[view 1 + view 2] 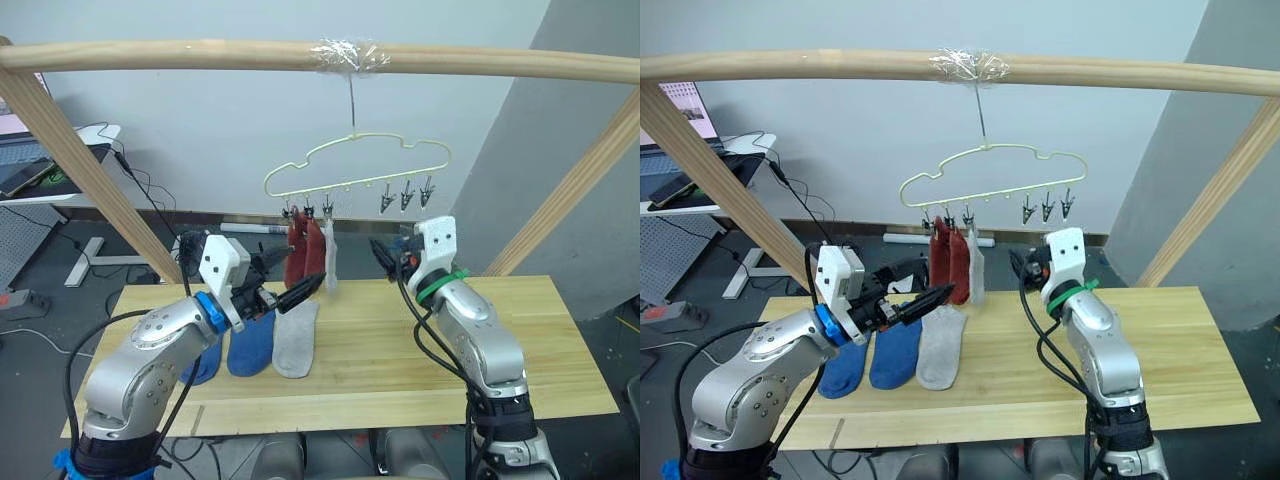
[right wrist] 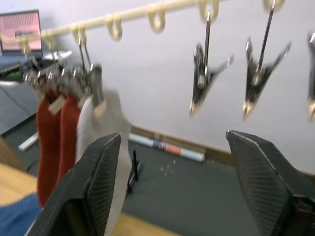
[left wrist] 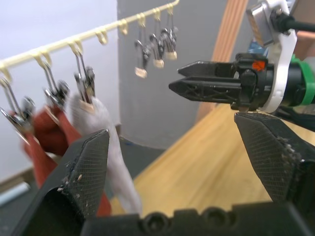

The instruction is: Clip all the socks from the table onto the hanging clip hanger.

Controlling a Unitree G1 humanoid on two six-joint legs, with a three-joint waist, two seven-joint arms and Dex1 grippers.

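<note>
Socks on worktop: grey sock (image 1: 939, 347) and two blue socks (image 1: 880, 357), flat in a row just below the clip hanger (image 1: 990, 173).
Socks hung: two rust red socks (image 1: 949, 262) and one light grey sock (image 1: 976, 268), on the hanger's left clips.
Handling: soft, limp, light knit; likely best pinched at the cuff edge.
Free clips: three (image 2: 231, 83), right of the hung socks.
Left claw (image 1: 923, 298): spread apart, empty, above the grey sock.
Right claw (image 1: 1023, 266): spread apart, empty, below the free clips.
Worktop (image 1: 1180, 340): light planks.
</note>
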